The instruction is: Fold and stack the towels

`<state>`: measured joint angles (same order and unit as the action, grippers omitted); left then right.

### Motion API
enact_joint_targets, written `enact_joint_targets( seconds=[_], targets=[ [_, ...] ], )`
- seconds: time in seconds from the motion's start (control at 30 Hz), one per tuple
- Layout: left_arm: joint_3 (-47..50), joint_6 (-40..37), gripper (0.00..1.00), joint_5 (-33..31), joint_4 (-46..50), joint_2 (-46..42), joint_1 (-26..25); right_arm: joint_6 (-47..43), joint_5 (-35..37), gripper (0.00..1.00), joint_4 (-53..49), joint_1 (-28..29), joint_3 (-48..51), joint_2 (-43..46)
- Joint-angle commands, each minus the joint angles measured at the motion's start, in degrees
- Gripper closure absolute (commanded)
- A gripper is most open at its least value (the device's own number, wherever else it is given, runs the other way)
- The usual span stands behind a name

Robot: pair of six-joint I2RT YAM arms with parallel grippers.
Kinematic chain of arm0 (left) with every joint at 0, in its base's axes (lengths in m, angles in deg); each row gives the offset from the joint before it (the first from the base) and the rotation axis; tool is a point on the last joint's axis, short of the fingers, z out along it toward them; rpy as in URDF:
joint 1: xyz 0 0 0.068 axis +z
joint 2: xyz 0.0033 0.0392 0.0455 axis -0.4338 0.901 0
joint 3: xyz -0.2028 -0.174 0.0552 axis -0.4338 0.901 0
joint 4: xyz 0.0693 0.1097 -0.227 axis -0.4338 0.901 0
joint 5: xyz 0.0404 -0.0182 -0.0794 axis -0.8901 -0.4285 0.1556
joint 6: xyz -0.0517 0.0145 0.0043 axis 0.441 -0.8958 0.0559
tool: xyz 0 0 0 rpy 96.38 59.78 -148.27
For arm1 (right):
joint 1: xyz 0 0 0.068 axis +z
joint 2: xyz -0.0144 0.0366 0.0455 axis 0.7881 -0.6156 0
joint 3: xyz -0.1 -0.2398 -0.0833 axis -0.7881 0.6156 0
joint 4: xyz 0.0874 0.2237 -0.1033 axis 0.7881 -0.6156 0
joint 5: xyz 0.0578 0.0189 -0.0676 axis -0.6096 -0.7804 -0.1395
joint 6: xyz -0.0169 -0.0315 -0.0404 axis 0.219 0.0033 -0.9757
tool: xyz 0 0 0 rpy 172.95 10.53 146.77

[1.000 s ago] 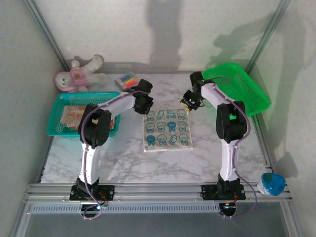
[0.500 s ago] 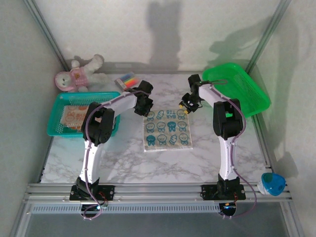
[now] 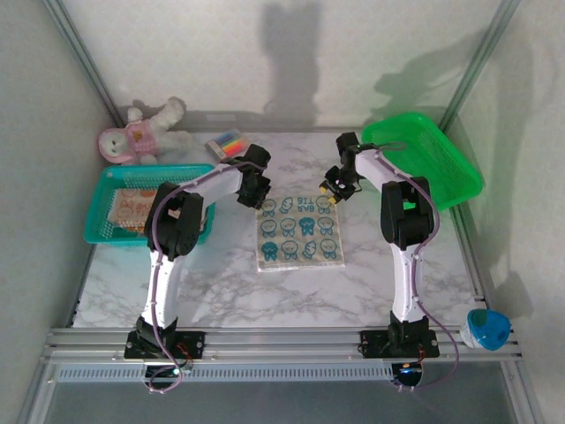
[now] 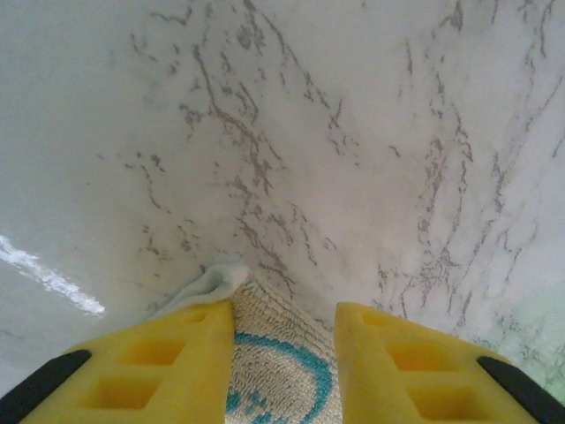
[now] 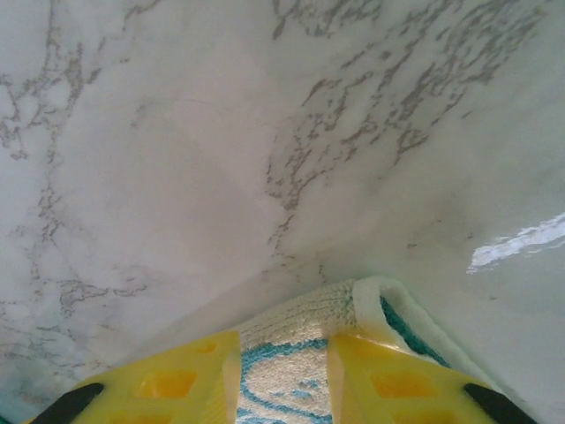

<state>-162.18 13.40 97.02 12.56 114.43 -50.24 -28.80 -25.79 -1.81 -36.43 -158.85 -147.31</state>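
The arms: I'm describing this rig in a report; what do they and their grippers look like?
The left arm and right arm have white links, black joints, black bases and a purple cable each. The left gripper and right gripper have yellow fingers with rectangular cut-outs.

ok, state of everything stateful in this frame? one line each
white-and-blue towel: spread flat on the table, unfolded.
left gripper: open, straddling the towel's far-left corner.
right gripper: open, straddling its far-right corner.
peach towel: lying in the teal basket.
green basket: at the far-right corner, no towel seen inside.
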Motion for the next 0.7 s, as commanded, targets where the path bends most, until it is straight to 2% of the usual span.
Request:
enact_joint_targets(
  seconds=[0.0,0.23,0.33,0.47,0.57,0.63,0.67],
  targets=[
    [0.88,-0.16,0.68,-0.78,1.33,1.62,0.28,1.16,-1.01,0.69,-1.31,-0.09,0.19,-2.01],
    [1.20,-0.40,0.77,-0.35,0.85,2.18,0.19,2.19,-1.87,0.70,-1.49,-0.44,0.40,-3.64],
    [1.20,-0.43,0.83,-0.18,0.50,2.34,0.10,2.81,-2.51,0.82,-0.62,-0.37,1.07,-3.61],
    [1.23,-0.51,0.98,0.28,0.27,2.45,-0.02,2.66,-2.49,0.87,-0.85,-0.42,0.85,-3.30],
    [1.22,-0.71,1.00,-0.05,0.41,2.09,-0.04,2.23,-2.21,0.92,-0.66,-0.41,0.81,-2.33],
    [1.14,-0.78,1.00,-0.49,0.67,1.65,-0.01,2.02,-2.06,1.00,-0.63,-0.38,0.85,-1.63],
    [1.05,-0.74,1.00,-0.74,0.67,1.40,-0.01,2.00,-1.92,1.00,-0.46,-0.37,0.98,-1.20]
  ],
)
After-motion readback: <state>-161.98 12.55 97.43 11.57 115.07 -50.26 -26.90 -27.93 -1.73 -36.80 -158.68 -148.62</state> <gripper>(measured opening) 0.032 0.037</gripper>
